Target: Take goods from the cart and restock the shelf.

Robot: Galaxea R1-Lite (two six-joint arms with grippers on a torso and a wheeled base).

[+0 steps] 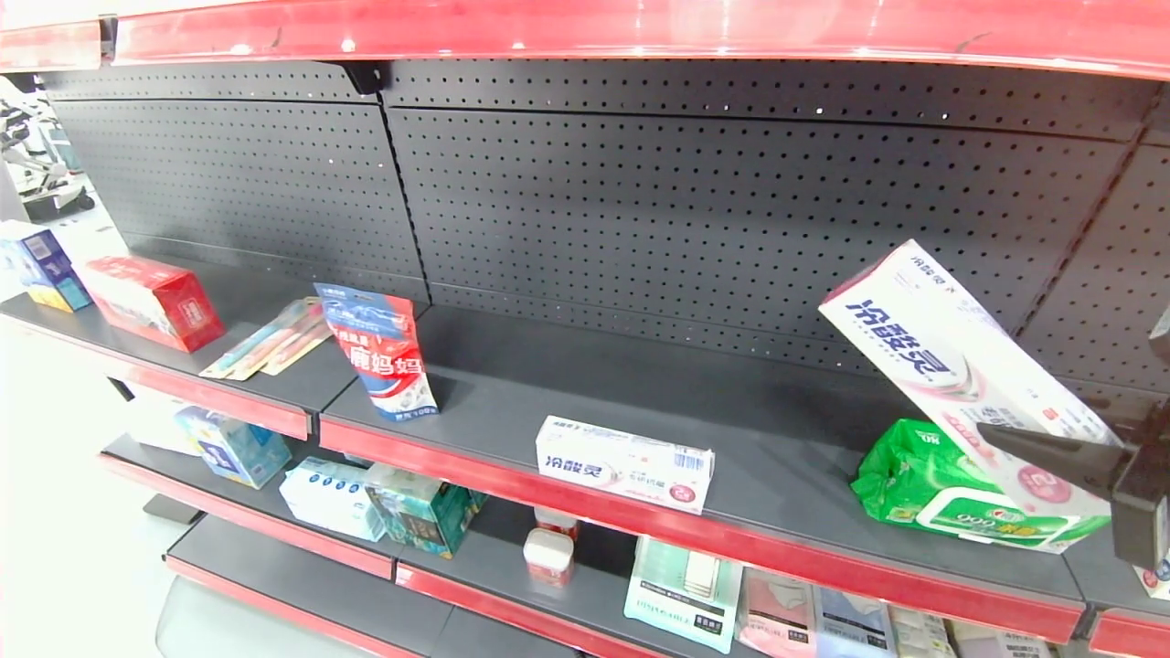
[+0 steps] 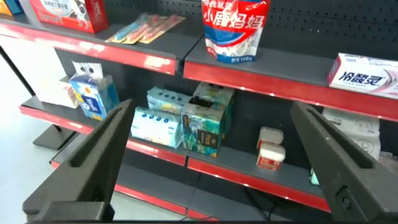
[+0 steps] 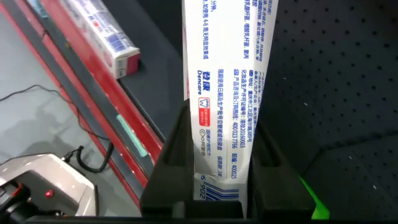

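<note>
The right gripper is pinching the box near one end, holding it tilted over the shelf. The box is likely light, stiff and crushable, so a hold nearer the middle would suit it. The left gripper is hanging open.

The head camera looks down along the shelf; both wrist cameras face it from nearer, all sharing the flat box.

Bright overhead light glints on the top red shelf edge; the floor below it washes out white.
</note>
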